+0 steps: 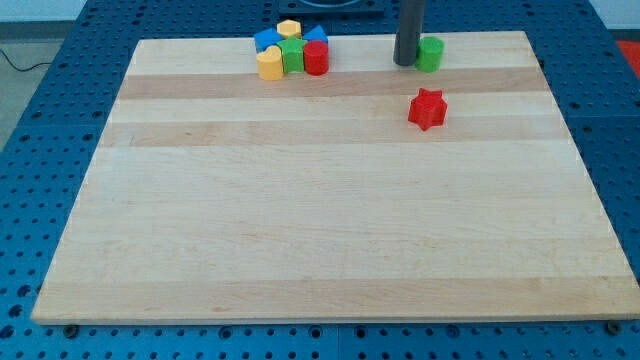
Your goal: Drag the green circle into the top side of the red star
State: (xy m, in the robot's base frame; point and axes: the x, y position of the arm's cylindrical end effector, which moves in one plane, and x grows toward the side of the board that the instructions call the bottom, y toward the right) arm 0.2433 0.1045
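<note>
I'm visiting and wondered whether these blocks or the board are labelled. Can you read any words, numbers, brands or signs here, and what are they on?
None: no text, number, brand or sign can be read anywhere in this view.
The wooden board is bare wood.
The green circle, the red star and the cluster of blocks at the view's top show plain coloured faces.
My tip, just left of the green circle, carries no marking.

Green circle (430, 53): short upright cylinder, near the board's top edge, right of centre. Red star (427, 109): lies flat, below the circle toward the view's bottom, apart from it, roughly in line vertically.
</note>
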